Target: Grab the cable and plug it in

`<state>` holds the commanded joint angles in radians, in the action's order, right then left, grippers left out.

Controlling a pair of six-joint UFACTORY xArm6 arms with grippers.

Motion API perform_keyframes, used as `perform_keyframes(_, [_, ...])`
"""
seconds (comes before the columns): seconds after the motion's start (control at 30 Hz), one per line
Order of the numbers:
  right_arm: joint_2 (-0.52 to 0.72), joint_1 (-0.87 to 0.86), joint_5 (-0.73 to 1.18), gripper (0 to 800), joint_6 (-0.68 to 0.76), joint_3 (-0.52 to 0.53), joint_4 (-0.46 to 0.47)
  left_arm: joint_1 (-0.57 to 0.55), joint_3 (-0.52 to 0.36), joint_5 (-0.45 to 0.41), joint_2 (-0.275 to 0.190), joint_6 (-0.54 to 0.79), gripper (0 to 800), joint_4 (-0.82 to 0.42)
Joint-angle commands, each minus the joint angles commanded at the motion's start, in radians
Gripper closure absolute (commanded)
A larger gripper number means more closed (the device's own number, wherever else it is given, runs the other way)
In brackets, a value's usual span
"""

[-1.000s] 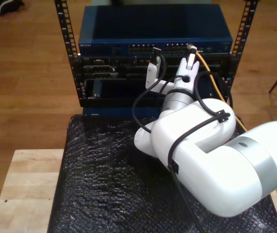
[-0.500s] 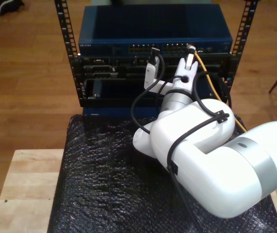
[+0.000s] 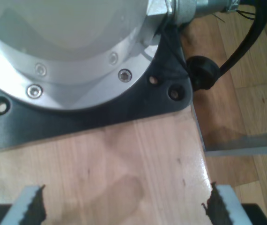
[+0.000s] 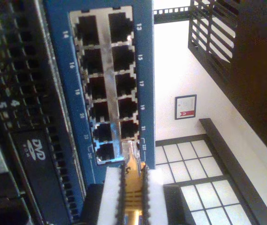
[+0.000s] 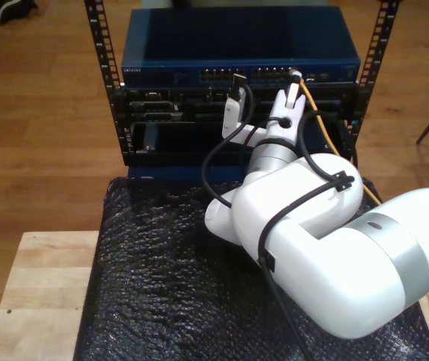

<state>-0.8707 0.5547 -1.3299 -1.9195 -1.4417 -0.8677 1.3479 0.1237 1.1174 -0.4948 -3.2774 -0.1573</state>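
Note:
The orange-yellow cable [image 5: 327, 128] runs from the exterior view's right up to the blue network switch [image 5: 169, 75]. My second gripper [image 5: 294, 84] is shut on the cable just behind its clear plug. In the second wrist view the white fingers [image 4: 110, 197] pinch the cable [image 4: 133, 187]. Its plug [image 4: 129, 151] points at the last ports in the block on the switch's face [image 4: 145, 70]. I cannot tell whether the plug is seated. My first gripper [image 3: 126, 208] is open over a bare wooden surface [image 3: 138, 159].
The switch sits in a black rack [image 5: 98, 45] above other dark units. A black bubble mat [image 5: 162, 286] covers the table in front, with a wooden top [image 5: 41, 293] at the exterior view's left. A silver arm base [image 3: 68, 47] on a black plate faces my first gripper.
My second gripper has edged slightly closer to the switch with the cable still in it.

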Motion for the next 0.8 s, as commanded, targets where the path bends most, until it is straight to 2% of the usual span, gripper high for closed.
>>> perform_keyframes(0.8, [-0.002,0.006,-0.002,800,0.0,0.008,-0.005,0.0,0.0,0.0,0.0,0.0,0,0.0])
